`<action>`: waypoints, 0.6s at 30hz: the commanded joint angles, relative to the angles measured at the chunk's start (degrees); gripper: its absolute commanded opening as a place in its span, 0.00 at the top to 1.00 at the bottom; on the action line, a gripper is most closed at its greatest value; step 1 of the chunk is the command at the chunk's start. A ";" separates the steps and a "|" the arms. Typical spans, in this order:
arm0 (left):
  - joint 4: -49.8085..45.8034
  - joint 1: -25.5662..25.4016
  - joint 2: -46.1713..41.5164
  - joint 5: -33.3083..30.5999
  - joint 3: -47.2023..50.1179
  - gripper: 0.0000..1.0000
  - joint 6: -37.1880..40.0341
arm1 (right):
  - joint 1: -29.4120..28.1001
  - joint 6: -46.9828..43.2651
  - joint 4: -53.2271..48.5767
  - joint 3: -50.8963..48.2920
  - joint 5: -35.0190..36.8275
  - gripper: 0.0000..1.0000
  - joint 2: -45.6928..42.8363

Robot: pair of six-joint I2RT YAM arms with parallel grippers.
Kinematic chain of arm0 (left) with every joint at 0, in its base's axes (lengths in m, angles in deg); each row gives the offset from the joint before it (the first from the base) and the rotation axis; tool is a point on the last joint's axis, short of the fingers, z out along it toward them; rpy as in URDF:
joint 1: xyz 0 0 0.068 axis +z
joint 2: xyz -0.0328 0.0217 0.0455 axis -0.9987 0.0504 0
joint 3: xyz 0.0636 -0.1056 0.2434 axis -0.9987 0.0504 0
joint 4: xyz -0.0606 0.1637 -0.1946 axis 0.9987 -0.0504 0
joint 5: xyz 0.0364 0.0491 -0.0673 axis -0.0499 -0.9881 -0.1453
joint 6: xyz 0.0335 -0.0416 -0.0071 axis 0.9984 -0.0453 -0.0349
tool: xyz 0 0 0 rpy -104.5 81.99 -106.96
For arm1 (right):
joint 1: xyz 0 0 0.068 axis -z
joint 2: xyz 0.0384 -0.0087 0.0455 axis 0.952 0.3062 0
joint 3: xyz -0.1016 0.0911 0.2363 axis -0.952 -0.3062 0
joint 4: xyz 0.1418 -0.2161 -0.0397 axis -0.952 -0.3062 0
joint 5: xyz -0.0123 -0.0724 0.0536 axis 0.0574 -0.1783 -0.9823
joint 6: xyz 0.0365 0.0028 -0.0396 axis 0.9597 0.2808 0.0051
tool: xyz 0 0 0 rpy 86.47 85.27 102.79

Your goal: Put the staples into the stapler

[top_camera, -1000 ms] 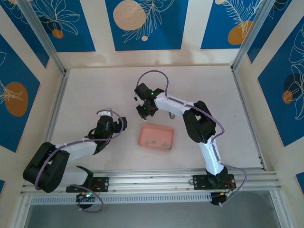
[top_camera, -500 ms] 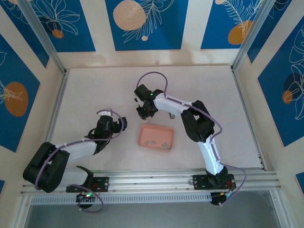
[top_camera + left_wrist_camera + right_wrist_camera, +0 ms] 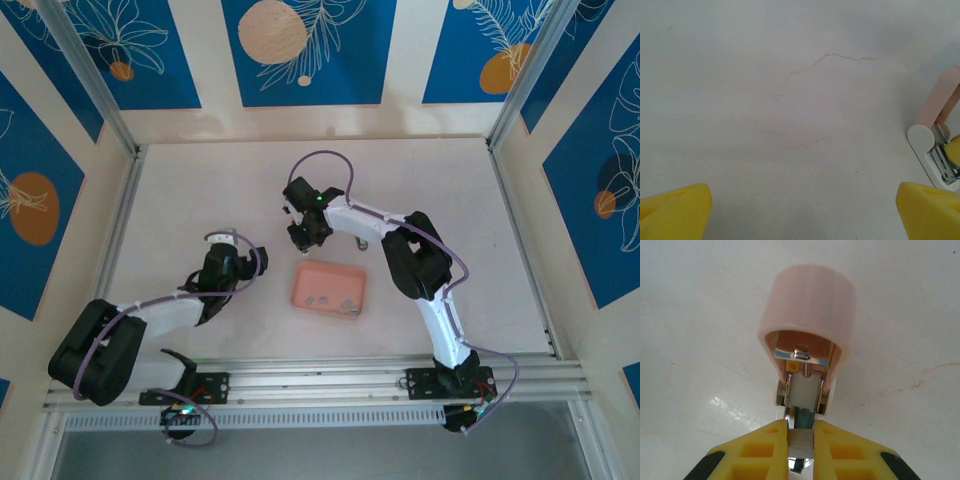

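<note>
Three views, top first.

Top external: the pink tray (image 3: 330, 278) sits on the worktop (image 3: 450, 200) between the two arms. Several small grey staples (image 3: 345, 303) lie loose in it. The right gripper (image 3: 303, 234) hangs just beyond the tray's far left corner, with its forearm running past the tray's far side. The left gripper (image 3: 252, 262) is left of the tray and apart from it. From up here the finger gaps are too small to read.

Left wrist: the yellow fingers (image 3: 675, 212) sit in the two bottom corners, spread wide, with bare worktop and faint hairline marks between them. It adds the stapler (image 3: 929, 145) at the right edge. Its white base is flat on the worktop, its pink top is raised and the metal magazine is exposed.

Right wrist: a close end-on look at the stapler. The pink top arches over the open channel, with a small metal plate visible under it. The right arm's fingers are closed narrow on a short grey staple strip (image 3: 801, 440). The strip is pinched between them, in line with the magazine channel at its near end. Can't tell whether the strip touches the channel.
</note>
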 commanded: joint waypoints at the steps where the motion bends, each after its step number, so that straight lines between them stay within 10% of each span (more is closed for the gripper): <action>1: -1.27 0.86 -0.98 0.68 0.01 0.05 0.76 | 0.15 1.91 0.63 -0.97 0.15 0.84 -4.41; 18: -1.70 0.87 -1.25 0.57 -0.28 0.05 1.01 | 0.57 2.32 0.38 0.99 -2.04 0.84 -1.41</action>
